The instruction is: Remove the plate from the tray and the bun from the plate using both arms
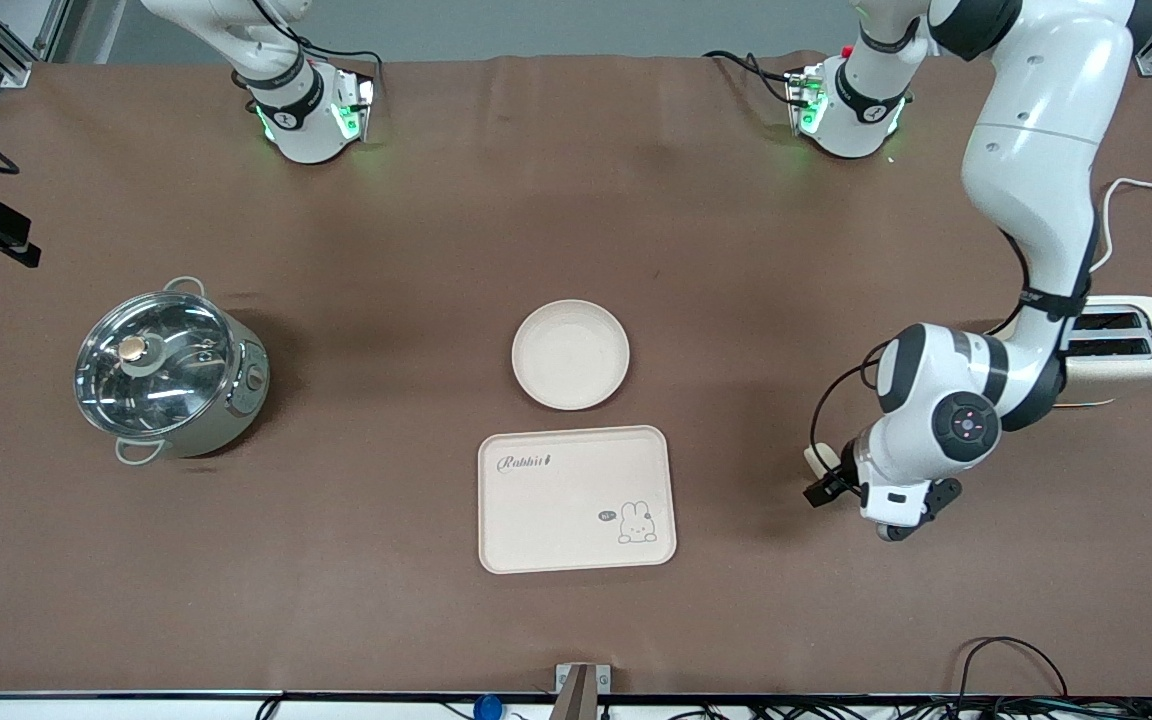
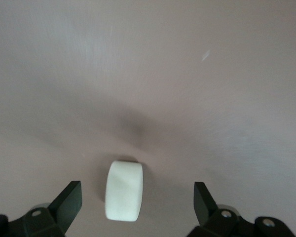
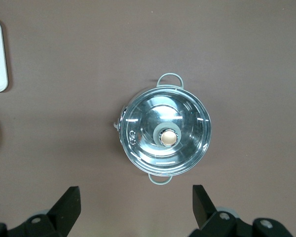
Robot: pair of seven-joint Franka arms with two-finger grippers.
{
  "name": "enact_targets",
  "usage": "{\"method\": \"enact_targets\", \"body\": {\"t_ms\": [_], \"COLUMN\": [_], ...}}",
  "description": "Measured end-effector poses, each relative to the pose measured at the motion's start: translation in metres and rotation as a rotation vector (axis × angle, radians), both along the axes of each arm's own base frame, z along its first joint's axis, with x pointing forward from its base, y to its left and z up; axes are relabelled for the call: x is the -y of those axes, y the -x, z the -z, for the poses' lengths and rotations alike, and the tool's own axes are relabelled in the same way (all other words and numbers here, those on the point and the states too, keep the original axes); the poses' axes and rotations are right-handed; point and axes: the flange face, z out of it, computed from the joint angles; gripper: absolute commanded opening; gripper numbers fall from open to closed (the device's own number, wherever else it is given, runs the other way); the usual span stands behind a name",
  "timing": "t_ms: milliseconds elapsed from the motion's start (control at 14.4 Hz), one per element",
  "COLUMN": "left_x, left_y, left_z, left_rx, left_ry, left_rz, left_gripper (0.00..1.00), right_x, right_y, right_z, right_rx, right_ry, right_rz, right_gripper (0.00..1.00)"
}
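Observation:
The bun (image 1: 816,458) is a small pale cream block lying on the brown table toward the left arm's end. In the left wrist view the bun (image 2: 124,190) lies between my left gripper's (image 2: 137,195) two open fingers, with a gap on each side. My left gripper (image 1: 829,482) is low over it. The round cream plate (image 1: 570,354) rests on the table at the middle, just farther from the front camera than the tray. My right gripper (image 3: 136,197) is open and empty, high over the table near the pot; its fingers show at the left edge of the front view.
A rectangular cream tray with a rabbit drawing (image 1: 576,498) lies nearer the front camera than the plate. A steel pot with a glass lid (image 1: 168,372) stands toward the right arm's end, also in the right wrist view (image 3: 166,136). A cream toaster (image 1: 1126,345) stands beside the left arm.

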Motion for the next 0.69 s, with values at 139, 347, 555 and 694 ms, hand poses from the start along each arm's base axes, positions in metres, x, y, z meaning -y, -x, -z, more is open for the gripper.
{"method": "enact_targets", "body": {"t_ms": [139, 347, 555, 694], "left_x": [-0.008, -0.045, -0.071, -0.071], "left_y": [-0.004, 0.008, 0.039, 0.068], "left_z": [-0.067, -0.162, -0.244, -0.293], "left_rx": [0.033, 0.042, 0.022, 0.005], "left_ry": [-0.033, -0.078, -0.117, -0.129], "left_rz": [0.106, 0.246, 0.339, 0.396], "left_gripper": [1.00, 1.00, 1.00, 1.00], "right_x": [0.000, 0.001, 0.001, 0.001], "right_y": [0.000, 0.002, 0.003, 0.003], "right_z": [0.000, 0.002, 0.003, 0.003], "right_rx": [-0.001, -0.015, -0.025, -0.027], "right_ry": [0.000, -0.001, -0.002, -0.004], "right_rz": [0.000, 0.003, 0.004, 0.004], "right_gripper": [1.00, 1.00, 1.00, 1.00]}}
